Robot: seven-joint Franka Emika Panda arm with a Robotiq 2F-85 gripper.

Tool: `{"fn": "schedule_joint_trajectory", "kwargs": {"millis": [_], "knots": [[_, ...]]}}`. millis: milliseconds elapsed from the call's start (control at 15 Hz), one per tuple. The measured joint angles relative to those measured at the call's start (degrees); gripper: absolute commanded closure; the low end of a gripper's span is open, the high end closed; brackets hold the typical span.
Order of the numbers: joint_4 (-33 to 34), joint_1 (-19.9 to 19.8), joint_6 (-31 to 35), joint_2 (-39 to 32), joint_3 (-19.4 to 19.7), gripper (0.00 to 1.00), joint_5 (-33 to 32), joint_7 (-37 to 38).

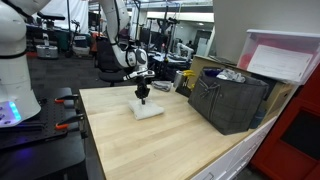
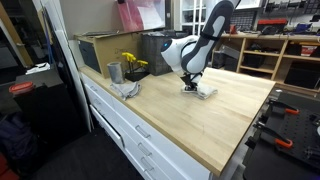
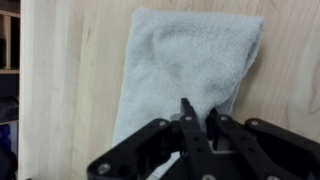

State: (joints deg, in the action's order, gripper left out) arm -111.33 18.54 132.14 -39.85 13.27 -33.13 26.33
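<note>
We see the tool (image 3: pixel 200 114) down on the pale grey folded terry towel (image 3: pixel 185 60), its fingers (image 3: pixel 187 108) drawn nearly together and pinching the cloth at one short edge. The towel lies flat on the light wooden surface (image 1: pixel 150 145), toward its far edge, apart from the dark grey crate (image 1: pixel 230 100).

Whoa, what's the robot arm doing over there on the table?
The robot arm has its tool pressed down on a small pale towel lying on the wooden table. In the wrist view its two fingers are pinched close together at the towel's edge, with a bit of cloth between them. The towel is not lifted off the table. A dark crate sits further along the table, apart from the towel.
</note>
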Motion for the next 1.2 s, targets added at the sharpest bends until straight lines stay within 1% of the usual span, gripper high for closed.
{"fn": "schedule_joint_trajectory", "kwargs": {"millis": [67,267,400,533,733,933,1133,1200], "knots": [[0.04,-0.01,-0.4,0.43,0.0,0.97,0.0,0.0],[0.07,-0.46,-1.46,2.76,-0.3,0.97,0.12,-0.15],[0.05,-1.9,-2.06,5.04,-1.35,0.97,1.2,-1.73],[0.02,-4.44,-2.2,7.51,-2.94,0.97,3.71,-5.18],[0.03,-9.75,-2.25,10.09,-5.08,0.97,9.65,-12.06],[0.03,-15.34,-2.26,10.82,-5.94,0.97,14.56,-19.15],[0.03,-18.75,-2.27,10.82,-6.68,0.97,17.4,-23.32],[0.03,-19.27,-2.27,10.82,-7.05,0.63,18.36,-24.2]]}}
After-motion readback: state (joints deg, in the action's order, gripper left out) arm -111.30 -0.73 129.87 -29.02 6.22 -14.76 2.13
